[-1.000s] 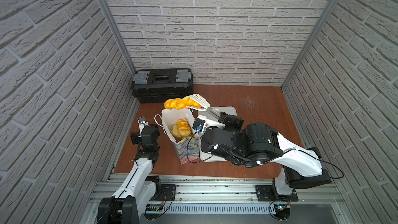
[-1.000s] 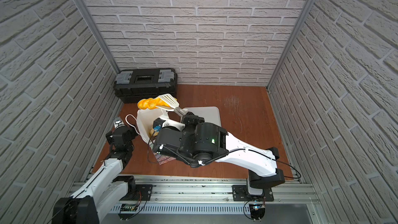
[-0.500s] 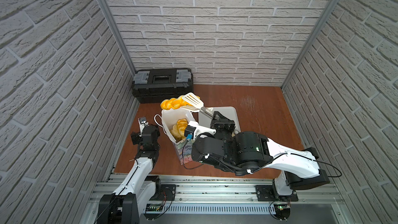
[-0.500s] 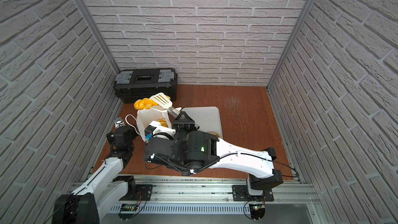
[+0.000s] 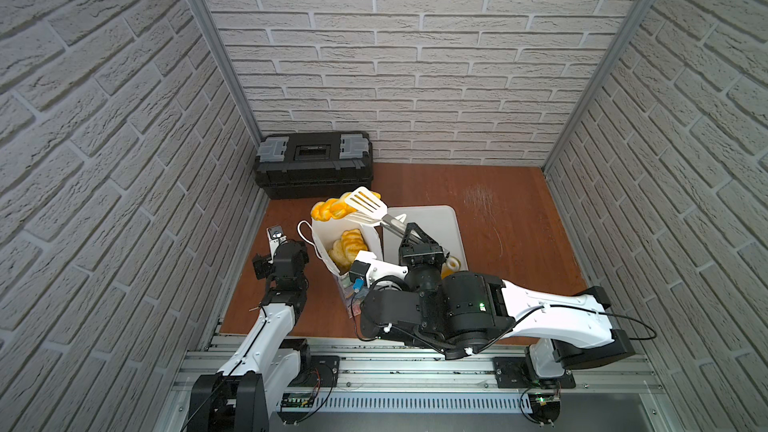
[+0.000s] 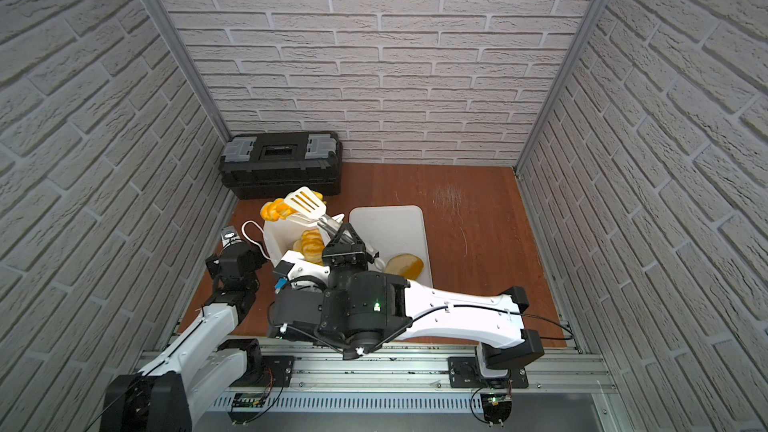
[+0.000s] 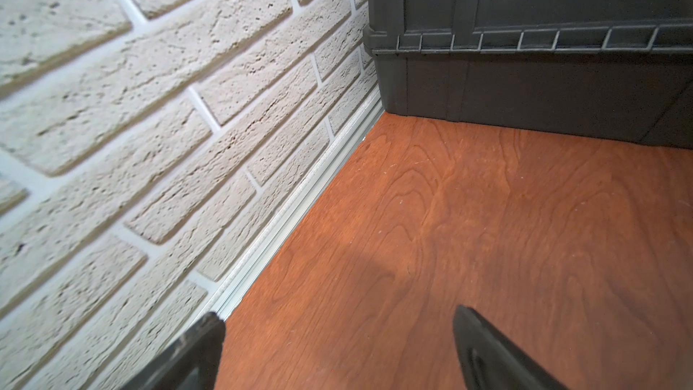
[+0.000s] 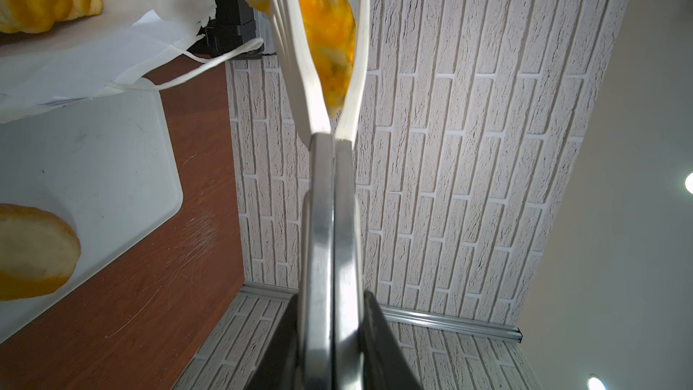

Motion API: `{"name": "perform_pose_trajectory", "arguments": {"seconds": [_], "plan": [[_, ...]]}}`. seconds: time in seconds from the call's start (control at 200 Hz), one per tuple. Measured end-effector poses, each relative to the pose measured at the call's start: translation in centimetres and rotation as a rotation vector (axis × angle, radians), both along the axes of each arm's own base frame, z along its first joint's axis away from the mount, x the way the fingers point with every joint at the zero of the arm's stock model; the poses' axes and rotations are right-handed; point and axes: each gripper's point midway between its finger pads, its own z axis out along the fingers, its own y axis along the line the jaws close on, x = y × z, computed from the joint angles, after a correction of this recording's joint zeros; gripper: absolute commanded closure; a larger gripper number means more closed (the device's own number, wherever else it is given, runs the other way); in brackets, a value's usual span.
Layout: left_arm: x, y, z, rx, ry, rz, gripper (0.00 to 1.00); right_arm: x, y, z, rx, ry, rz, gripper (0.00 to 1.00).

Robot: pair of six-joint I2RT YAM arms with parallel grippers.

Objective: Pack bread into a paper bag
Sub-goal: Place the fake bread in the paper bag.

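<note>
Golden and glossy, the braided stick (image 5: pixel 330 210) sits pinched between the two white blades of a pair of tongs (image 5: pixel 365 206), raised above the far rim of the paper bag (image 5: pixel 321 238); in the right wrist view the blades bow outward around it. The right gripper (image 8: pixel 332 305) is clamped narrow on the tongs' metal handles, which are pressed flat together. The bag stands open on the wooden table (image 5: pixel 490 218), just beside the white tray (image 5: pixel 432 222), with other yellow bread pieces (image 5: pixel 349 245) lying inside it. One oval loaf (image 6: pixel 403 265) rests on the near end of the tray. The left gripper (image 7: pixel 337 332) hangs low over bare wood near the black toolbox (image 7: pixel 525 50) — jaws spread wide, nothing between them.
</note>
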Motion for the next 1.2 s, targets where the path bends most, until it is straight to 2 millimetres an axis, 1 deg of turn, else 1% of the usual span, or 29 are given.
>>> {"name": "perform_pose_trajectory", "arguments": {"seconds": [0.35,0.395,0.46,0.515,0.57,0.67,0.9,1.005,1.115,1.2], "plan": [[0.0,0.0,0.0,0.0,-0.001,0.0,0.02,0.0,0.1,-0.6,-0.025,-0.005,-0.002,0.97],[0.0,0.0,0.0,0.0,-0.001,-0.001,0.02,-0.1,0.1,-0.6,-0.023,-0.003,-0.002,0.92],[0.0,0.0,0.0,0.0,-0.001,-0.001,0.02,-0.1,0.1,-0.7,-0.013,-0.002,-0.003,0.79],[0.0,0.0,0.0,-0.001,-0.001,-0.001,0.02,-0.1,0.0,-0.7,-0.008,0.001,-0.003,0.71],[0.0,0.0,0.0,-0.001,-0.001,-0.003,0.02,-0.1,0.0,-0.8,0.002,0.004,-0.004,0.6],[0.0,-0.1,0.0,-0.002,-0.001,-0.004,0.02,-0.1,0.0,-0.8,0.012,0.008,-0.004,0.56],[0.1,-0.1,0.0,-0.003,-0.001,-0.007,0.02,-0.1,0.1,-0.8,0.024,0.007,-0.004,0.56],[0.1,-0.1,0.0,-0.003,-0.001,-0.007,0.02,-0.1,0.2,-0.6,0.04,0.007,-0.002,0.6],[0.1,-0.1,0.0,-0.003,-0.001,-0.007,0.02,-0.1,0.1,0.1,0.073,0.003,0.0,0.62],[0.1,-0.1,0.0,-0.003,-0.001,-0.007,0.02,0.1,-0.2,1.1,0.124,-0.001,-0.001,0.63]]}}
